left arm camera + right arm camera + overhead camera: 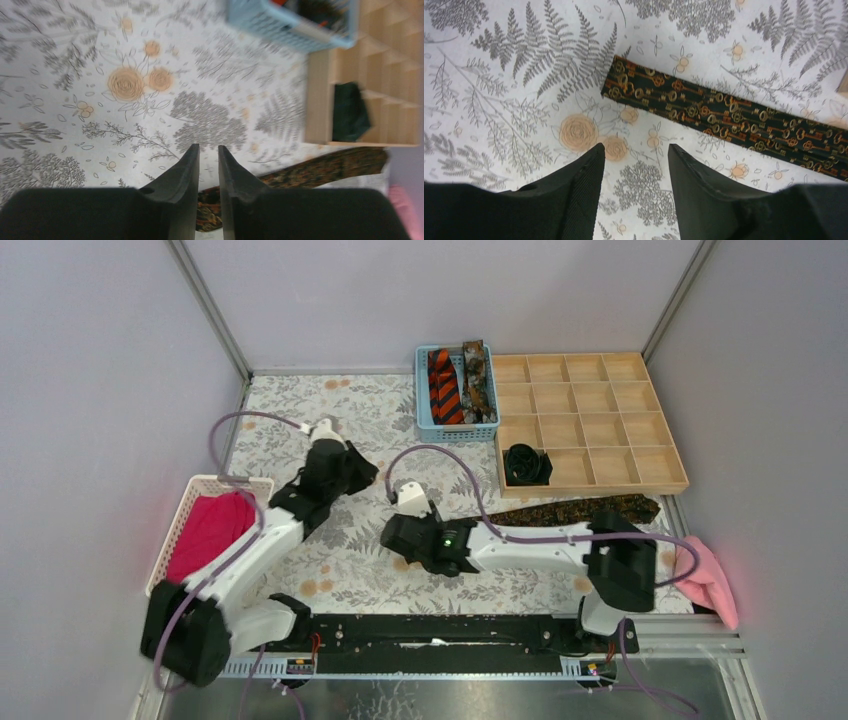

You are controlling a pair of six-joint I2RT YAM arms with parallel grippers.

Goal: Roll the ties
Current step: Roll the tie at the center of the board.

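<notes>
Tie (620, 506) lies flat, unrolled, centre-right of top view.
Left gripper (209, 147) narrow gap, empty; right gripper (635, 146) wider, empty.

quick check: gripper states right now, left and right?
Left gripper: open by a narrow gap, holding nothing.
Right gripper: open, empty; the brown patterned tie lies ahead of it, untouched.
</notes>
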